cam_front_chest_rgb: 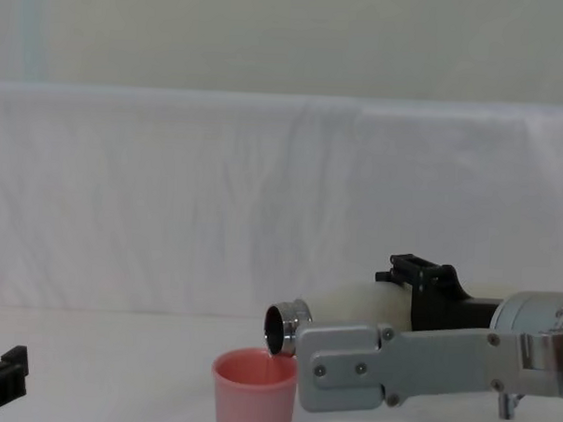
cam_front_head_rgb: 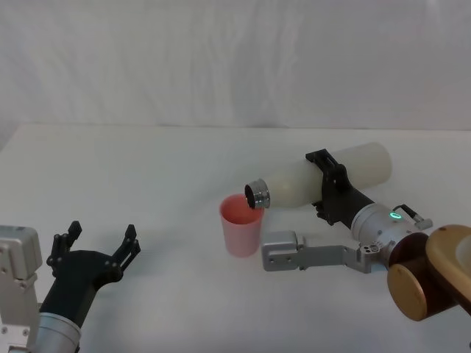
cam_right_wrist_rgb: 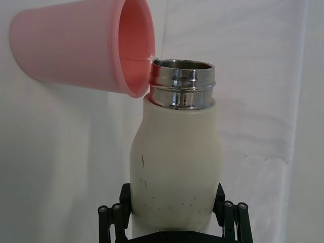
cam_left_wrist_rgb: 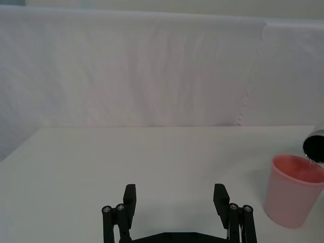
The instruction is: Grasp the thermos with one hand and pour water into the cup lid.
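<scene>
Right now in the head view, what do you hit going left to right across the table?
Open left gripper → small pink plastic cup lid standing upright → tall cream-white thermos, tipped on its side with its steel neck over the cup lid → right gripper, its black jaws shut around the thermos body.

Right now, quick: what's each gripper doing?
Left gripper: open, holding nothing, low over the table.
Right gripper: shut on the thermos, tipped with its neck over the cup lid.

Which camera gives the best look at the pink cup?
The head view: the cup lid shows whole, upright. The left wrist view cuts its edge, the chest view its base, and the right wrist view shows it sideways behind the thermos.
</scene>
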Controlling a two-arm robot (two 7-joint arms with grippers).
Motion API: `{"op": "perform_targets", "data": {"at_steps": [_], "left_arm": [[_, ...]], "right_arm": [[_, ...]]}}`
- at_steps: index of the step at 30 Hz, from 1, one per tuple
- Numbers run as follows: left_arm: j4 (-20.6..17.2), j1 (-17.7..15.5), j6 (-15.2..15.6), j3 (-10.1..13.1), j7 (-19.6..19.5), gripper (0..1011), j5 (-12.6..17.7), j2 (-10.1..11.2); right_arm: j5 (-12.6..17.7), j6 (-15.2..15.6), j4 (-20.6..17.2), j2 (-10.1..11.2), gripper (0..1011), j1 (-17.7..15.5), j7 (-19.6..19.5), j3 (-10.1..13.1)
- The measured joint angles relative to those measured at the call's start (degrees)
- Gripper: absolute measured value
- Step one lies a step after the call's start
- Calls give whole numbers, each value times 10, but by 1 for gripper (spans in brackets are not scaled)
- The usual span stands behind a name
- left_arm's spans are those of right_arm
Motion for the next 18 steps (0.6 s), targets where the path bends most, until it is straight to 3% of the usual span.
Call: {"op": "perform_targets", "data": {"at_steps": [18], "left_arm": [[0, 0, 0, 0, 0, 1001, 0, 0]], "right_arm": [[-1, -1, -1, 2, 959, 2, 2, 0]]}}
